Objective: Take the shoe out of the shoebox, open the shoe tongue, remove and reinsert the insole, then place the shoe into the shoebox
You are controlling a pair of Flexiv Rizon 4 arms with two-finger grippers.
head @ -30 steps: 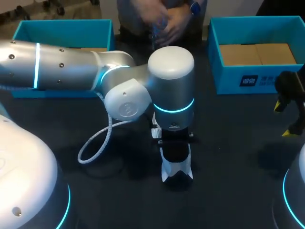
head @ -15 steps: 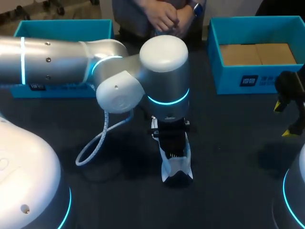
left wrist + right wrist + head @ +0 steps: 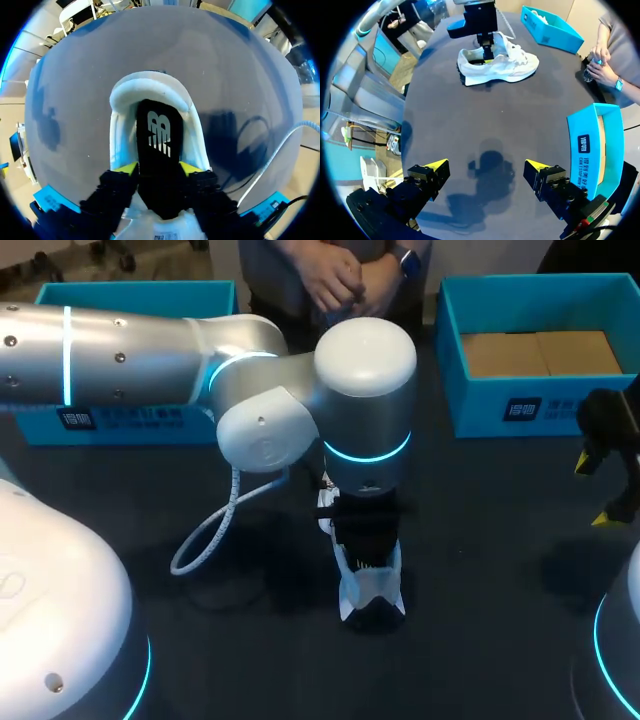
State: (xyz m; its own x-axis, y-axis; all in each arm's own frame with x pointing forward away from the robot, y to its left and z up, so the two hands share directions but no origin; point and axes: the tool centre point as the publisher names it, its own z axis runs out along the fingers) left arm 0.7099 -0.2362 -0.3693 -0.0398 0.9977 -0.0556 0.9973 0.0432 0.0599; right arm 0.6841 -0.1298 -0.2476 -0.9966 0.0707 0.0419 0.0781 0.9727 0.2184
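Left shoebox (image 3: pixel 130 298) is seen far left. Left gripper (image 3: pixel 161 170) is clamped on the black insole (image 3: pixel 159 135), pinched from both sides inside the white sneaker (image 3: pixel 370 592) at table centre. Its long axis runs near-far, heel near, toe far under the wrist, so a pull along the fingers is likely needed. Right shoebox (image 3: pixel 480 410) is far right. Right gripper (image 3: pixel 487 170) is held open, well apart from the sneaker.

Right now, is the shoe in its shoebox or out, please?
Out: the shoe stands upright on the table, apart from both shoeboxes; the left gripper holds its insole.
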